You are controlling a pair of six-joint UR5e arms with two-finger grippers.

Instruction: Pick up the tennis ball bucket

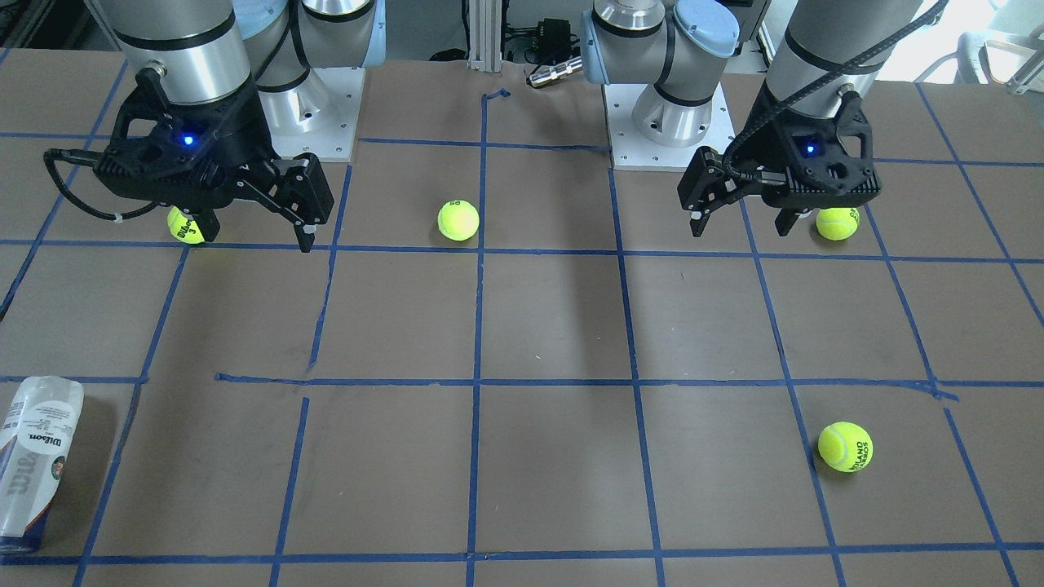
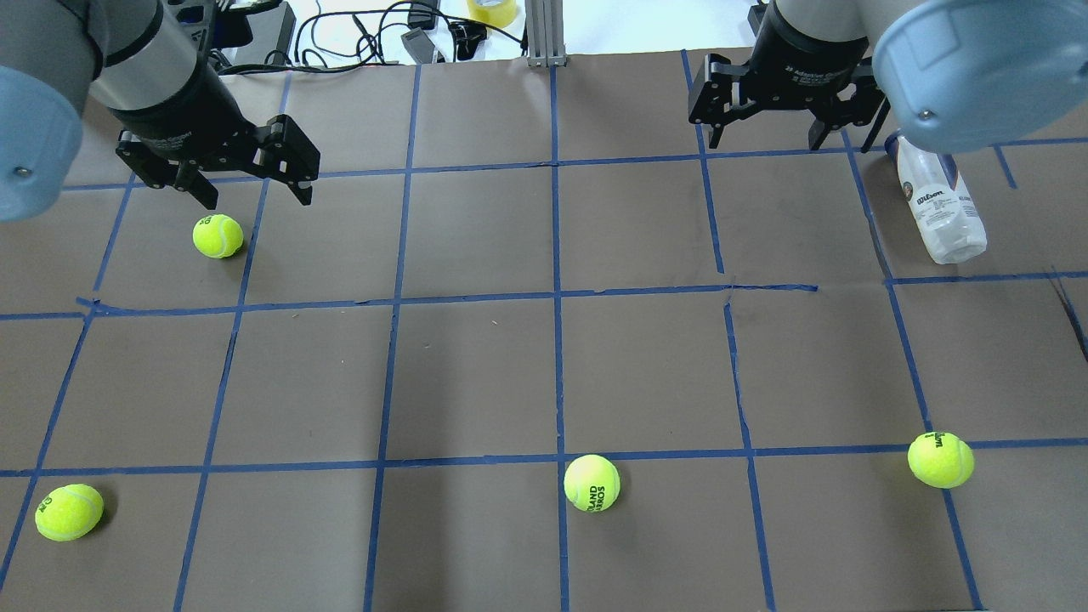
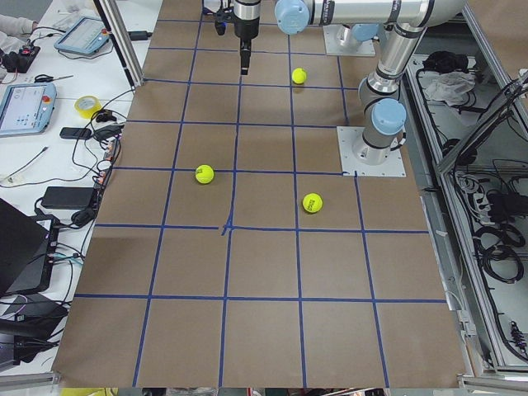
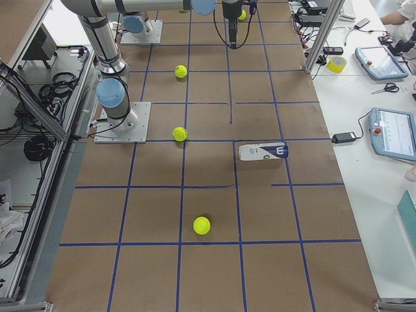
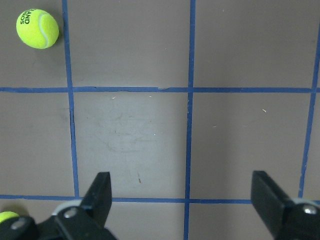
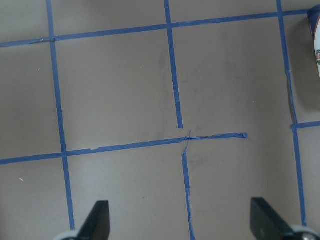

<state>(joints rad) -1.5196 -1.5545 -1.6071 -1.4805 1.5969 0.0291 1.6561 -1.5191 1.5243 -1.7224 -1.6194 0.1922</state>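
- Slim clear plastic Wilson tennis-ball tube (image 2: 939,204) lies flat, upper right of the overhead view, untouched
- My right gripper (image 2: 765,140), spread, hangs near it, so I'd use it
- My left gripper (image 2: 255,197) is spread too, upper left

Four tennis balls (image 2: 592,483) lie well apart on a brown table (image 2: 476,374) gridded with blue lines (image 2: 558,374); tape roll (image 2: 491,10) beyond its far edge.

Bright, even o/h light w/ soft shadows by tennis balls (image 2: 592,483); sharp focus, mild glare on tennis ball bucket (image 2: 939,208).
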